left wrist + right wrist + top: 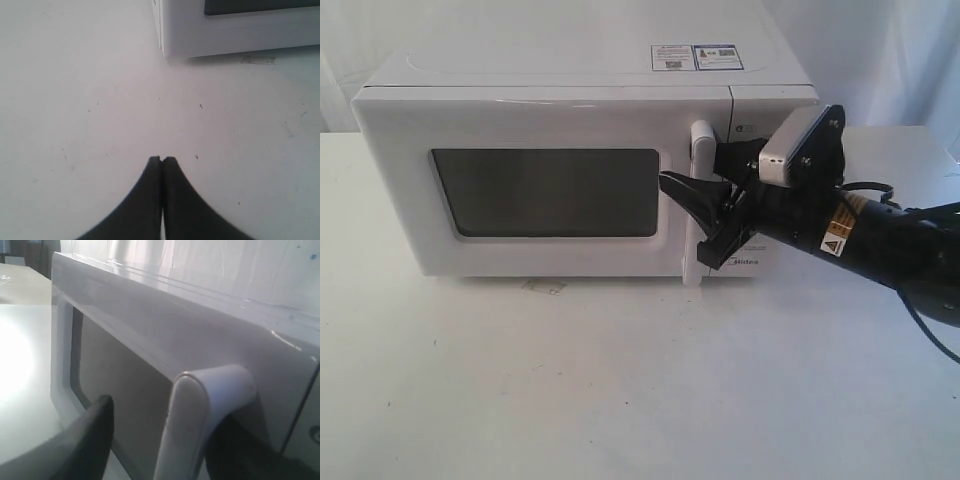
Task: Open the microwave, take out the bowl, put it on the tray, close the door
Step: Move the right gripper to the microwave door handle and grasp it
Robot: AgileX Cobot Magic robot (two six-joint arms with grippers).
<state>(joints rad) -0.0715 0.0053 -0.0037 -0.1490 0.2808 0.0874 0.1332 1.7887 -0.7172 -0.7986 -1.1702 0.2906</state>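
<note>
The white microwave (570,100) stands at the back of the table with its door (540,125) closed; the dark window (545,192) shows nothing inside, so the bowl is hidden. My right gripper (692,172) is open and straddles the vertical white handle (701,140), one finger over the window side and the other behind the bar. In the right wrist view the handle (200,405) sits between the gripper's (165,425) jaws, with a gap on the window side. My left gripper (162,159) is shut on nothing, held back over the table's front, well away from the microwave.
The white table (620,380) stretches in front of the microwave. A small piece of tape (542,287) lies just before the door's lower edge. The right arm's black cable (930,330) trails at the right. No tray is in view.
</note>
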